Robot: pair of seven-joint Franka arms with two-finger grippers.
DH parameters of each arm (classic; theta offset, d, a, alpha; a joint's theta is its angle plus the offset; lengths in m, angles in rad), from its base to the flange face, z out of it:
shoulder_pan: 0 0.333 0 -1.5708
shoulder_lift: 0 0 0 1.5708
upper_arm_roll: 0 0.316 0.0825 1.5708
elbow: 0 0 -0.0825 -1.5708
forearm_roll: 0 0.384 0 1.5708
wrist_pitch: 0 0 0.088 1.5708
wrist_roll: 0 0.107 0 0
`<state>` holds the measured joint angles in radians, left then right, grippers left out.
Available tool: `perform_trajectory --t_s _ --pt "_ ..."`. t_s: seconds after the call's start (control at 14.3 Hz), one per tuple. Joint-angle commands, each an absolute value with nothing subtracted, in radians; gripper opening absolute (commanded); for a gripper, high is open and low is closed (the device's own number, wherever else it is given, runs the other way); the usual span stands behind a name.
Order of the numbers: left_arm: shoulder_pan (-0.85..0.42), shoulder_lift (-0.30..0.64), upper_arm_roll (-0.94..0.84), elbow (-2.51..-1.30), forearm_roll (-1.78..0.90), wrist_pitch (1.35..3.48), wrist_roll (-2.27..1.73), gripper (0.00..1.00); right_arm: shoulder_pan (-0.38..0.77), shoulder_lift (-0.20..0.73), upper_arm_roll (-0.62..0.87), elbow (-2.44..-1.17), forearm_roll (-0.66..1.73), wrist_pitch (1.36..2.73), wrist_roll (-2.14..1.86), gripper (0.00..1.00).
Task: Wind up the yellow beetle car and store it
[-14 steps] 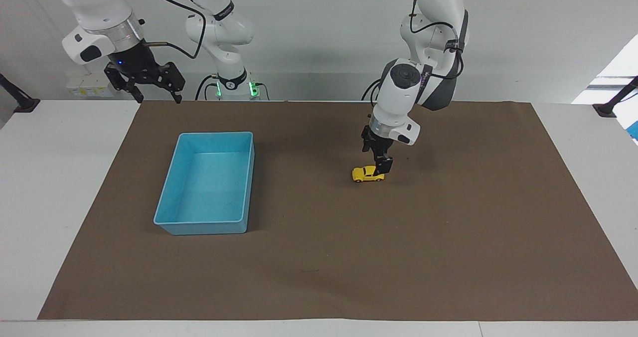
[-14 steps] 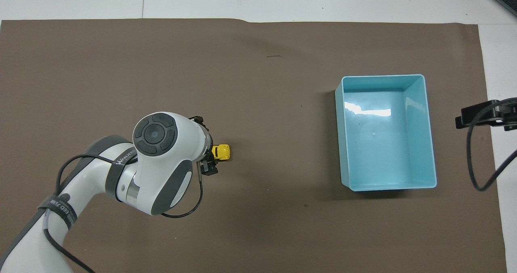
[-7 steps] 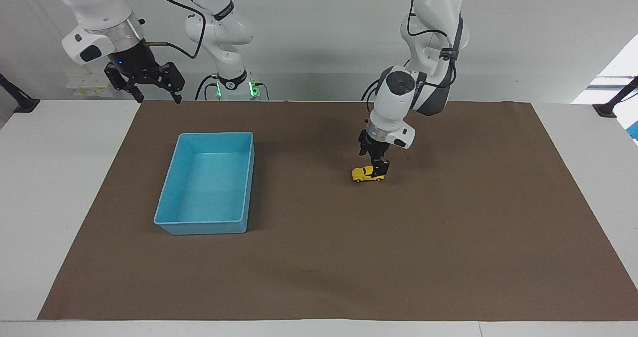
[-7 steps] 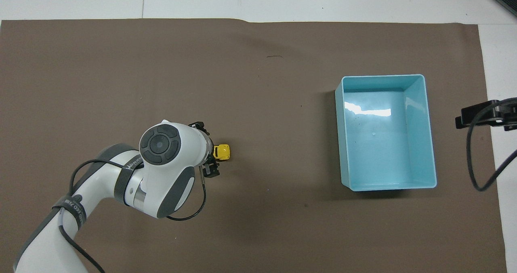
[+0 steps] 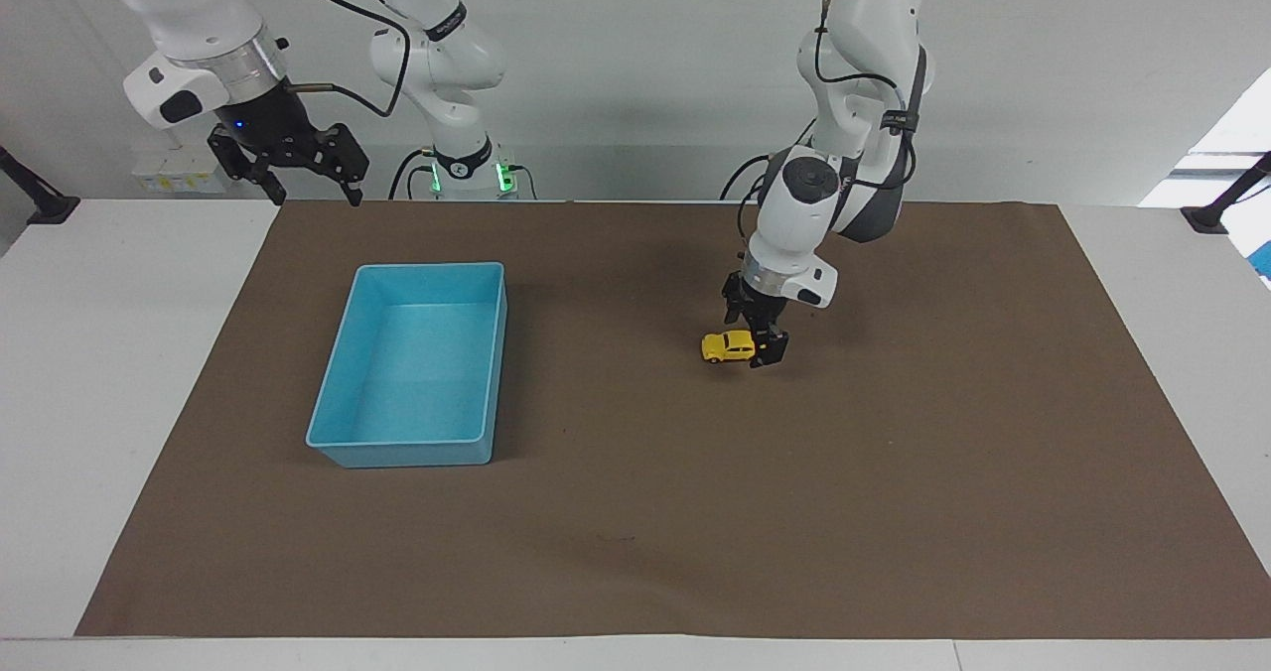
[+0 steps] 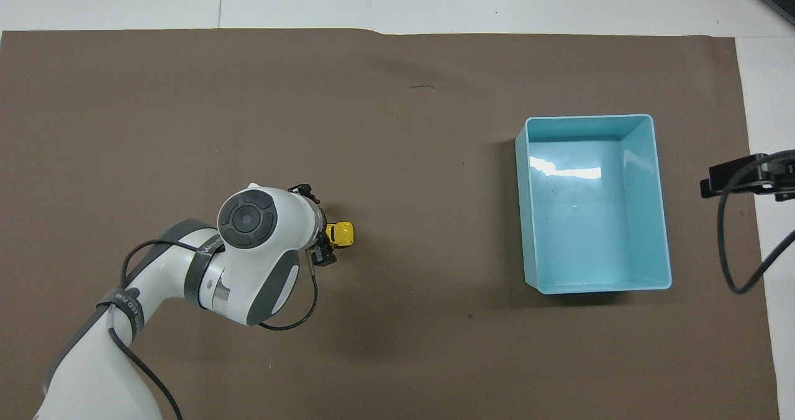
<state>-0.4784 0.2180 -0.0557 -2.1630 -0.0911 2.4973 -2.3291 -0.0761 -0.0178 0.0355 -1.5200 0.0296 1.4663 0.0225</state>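
From across the table, the left gripper (image 5: 760,341) is down at the brown mat (image 5: 894,512), its dark fingers straddling the rear end of the yellow beetle car (image 5: 728,346), which sits on its wheels near the mat's middle, well apart from the blue bin (image 5: 412,365) toward the right arm's end. The jaws look spread either side of the car's tail, and I can't say for sure that they touch it. Over at the table's edge nearest the robots, the right gripper (image 5: 288,160) hangs in the air with its fingers splayed and nothing in them; that arm is waiting. Now from overhead: the left arm's big white wrist covers most of the hand, but the left gripper (image 6: 323,246) peeks out with one end of the yellow beetle car (image 6: 340,233) showing just past it, flat on the brown mat (image 6: 186,97). The blue bin (image 6: 659,209) lies open and bare inside, the right gripper (image 6: 723,181) just poking in beside it. My read: this is the grasp stage, so winding the car and dropping it into the bin both remain undone.
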Motion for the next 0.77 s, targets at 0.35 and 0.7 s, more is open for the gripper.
perform_trajectory --t_s 0.35,0.7 --pt "-0.491 0.221 -0.052 -2.160 -0.092 2.497 -2.338 0.41 -0.083 -0.025 0.043 -1.520 0.035 1.470 0.035 1.00" --pt "-0.474 0.218 -0.051 -2.169 -0.092 2.485 -2.250 0.14 -0.083 -0.025 0.043 -1.520 0.035 1.470 0.035 1.00"
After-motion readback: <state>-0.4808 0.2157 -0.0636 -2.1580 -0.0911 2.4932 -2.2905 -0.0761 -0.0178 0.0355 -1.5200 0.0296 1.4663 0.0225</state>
